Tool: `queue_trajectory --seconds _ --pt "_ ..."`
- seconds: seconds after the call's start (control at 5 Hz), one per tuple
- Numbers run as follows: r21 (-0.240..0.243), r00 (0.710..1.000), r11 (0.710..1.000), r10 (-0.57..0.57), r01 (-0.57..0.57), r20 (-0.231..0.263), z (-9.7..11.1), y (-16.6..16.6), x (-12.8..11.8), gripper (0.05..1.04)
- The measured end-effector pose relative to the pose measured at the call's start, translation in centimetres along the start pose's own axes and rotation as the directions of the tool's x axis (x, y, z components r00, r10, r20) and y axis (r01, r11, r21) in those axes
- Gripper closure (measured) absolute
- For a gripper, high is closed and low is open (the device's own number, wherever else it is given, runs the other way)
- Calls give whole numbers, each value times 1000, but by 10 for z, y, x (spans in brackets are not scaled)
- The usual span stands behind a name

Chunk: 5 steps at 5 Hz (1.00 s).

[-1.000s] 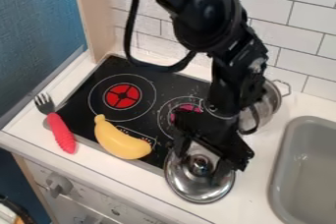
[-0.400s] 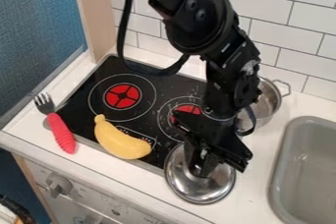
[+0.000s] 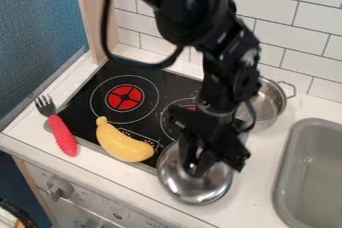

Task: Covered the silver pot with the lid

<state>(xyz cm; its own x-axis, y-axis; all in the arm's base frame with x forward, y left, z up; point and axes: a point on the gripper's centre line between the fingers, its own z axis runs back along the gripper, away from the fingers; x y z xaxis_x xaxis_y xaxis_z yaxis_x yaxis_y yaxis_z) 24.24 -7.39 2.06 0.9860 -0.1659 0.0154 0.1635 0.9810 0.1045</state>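
In the camera view, the black two-finger gripper [image 3: 196,169] is closed on the top of the silver lid [image 3: 200,189], over the front right corner of the black cooktop [image 3: 100,84]. Behind, partly hidden by the arm, stands the silver pot [image 3: 272,103], its inside showing. A toy banana [image 3: 123,144] lies near a red-handled fork [image 3: 62,134].

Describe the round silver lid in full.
The round silver lid looks like smooth, shiny metal, gently domed, with soft reflections. It is at the front right corner of the black stovetop, its near side over the white counter, off the silver metal pot. The black tool covers its middle; whether it rests or is slightly raised is unclear.
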Motion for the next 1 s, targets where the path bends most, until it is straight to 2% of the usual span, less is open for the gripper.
queue_trajectory --seconds 0.2,0.4,0.6,0.8,1.0 --pt "8 1000 1000 -5 5 20 22 2 -4 808" --pt "-7 1000 1000 -5 5 24 38 0 -2 808" --pt "-36 998 999 6 -4 55 51 10 23 808" --pt "-75 998 997 30 -26 48 44 20 56 808" --pt "-85 998 996 38 -33 57 40 25 80 808"
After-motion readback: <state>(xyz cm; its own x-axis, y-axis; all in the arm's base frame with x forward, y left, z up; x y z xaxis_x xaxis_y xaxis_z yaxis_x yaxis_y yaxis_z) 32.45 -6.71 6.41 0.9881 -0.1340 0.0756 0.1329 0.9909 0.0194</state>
